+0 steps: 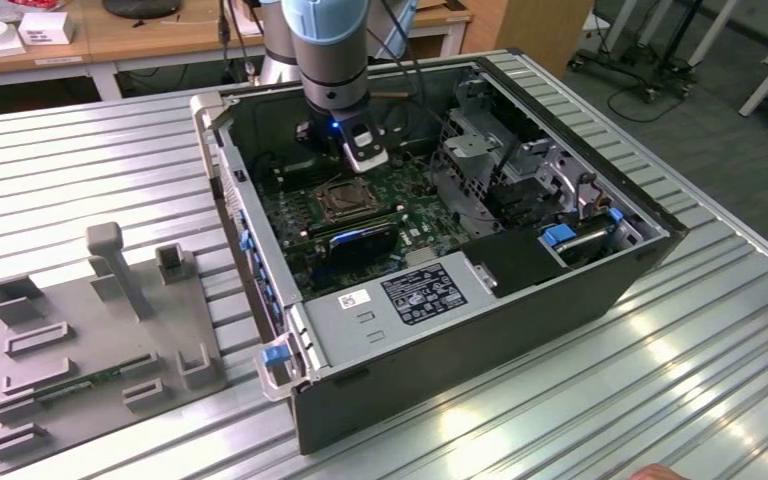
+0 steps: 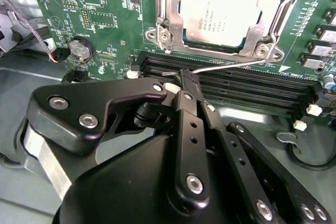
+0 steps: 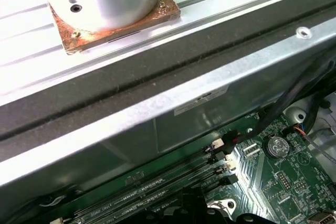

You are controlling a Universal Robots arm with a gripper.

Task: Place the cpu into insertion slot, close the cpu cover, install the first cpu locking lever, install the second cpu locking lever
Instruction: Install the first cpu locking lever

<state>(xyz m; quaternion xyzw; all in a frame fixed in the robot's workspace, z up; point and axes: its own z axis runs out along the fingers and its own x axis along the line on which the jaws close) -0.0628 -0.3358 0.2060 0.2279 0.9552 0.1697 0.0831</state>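
One open case (image 1: 491,250) lies on a ribbed metal table (image 1: 704,330) in the exterior view, a grey fixture plate (image 1: 91,340) at lower left and wooden desks (image 1: 144,35) at the top. The gripper (image 1: 357,160) hangs just above the slot (image 1: 341,198). In the second wrist view, the cpu (image 2: 223,9) sits in the slot (image 2: 163,35) under the cover (image 2: 270,3); the fingers (image 2: 188,85) are pressed together, touching a thin lever (image 2: 231,66). The first wrist view shows the case wall (image 3: 173,93).

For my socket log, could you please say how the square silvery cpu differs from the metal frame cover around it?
The square silvery cpu is a solid plate bearing print; the metal-frame cpu cover is open, with a window. The cpu sits within that window; the cpu cover rims it. Both are silvery and lie flat.
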